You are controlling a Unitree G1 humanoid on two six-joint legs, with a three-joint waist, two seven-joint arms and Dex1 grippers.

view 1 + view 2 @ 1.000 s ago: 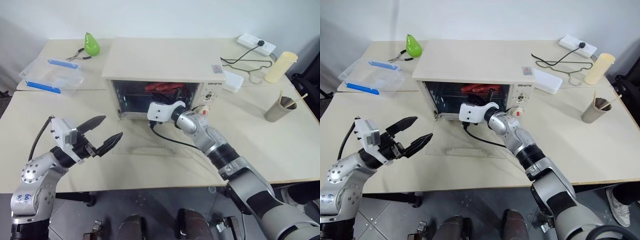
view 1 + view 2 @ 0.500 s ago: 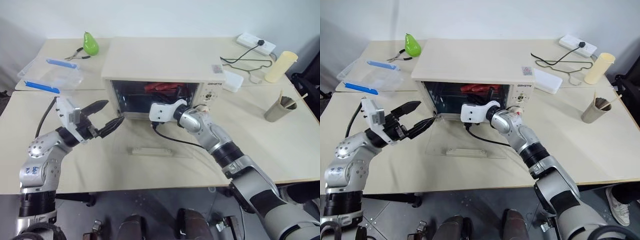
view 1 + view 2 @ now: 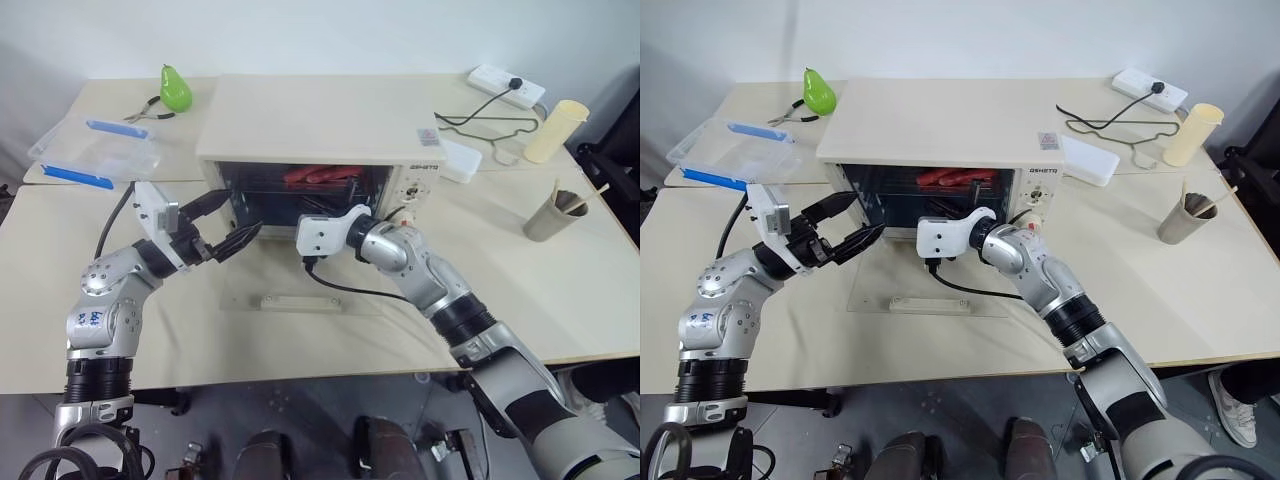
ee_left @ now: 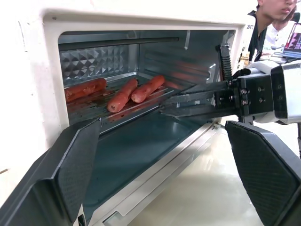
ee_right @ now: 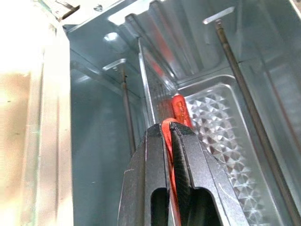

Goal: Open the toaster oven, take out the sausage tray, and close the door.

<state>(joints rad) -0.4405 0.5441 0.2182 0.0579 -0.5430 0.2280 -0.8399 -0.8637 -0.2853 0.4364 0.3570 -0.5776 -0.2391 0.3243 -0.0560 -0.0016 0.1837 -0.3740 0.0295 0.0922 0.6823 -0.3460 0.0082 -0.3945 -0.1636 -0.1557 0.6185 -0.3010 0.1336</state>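
Left eye view: left hand (image 3: 228,232) (fingers spread) has neared toaster oven (image 3: 318,130).

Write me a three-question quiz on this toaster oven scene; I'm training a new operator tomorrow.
1. True or false: the door of the toaster oven lies open.
2. Which gripper is shut on the sausage tray's front edge?
A. left gripper
B. right gripper
3. What green item sits on the table's far left corner?

Key:
1. True
2. B; its jaws pinch the edge, while the left jaws stand open outside.
3. A pear
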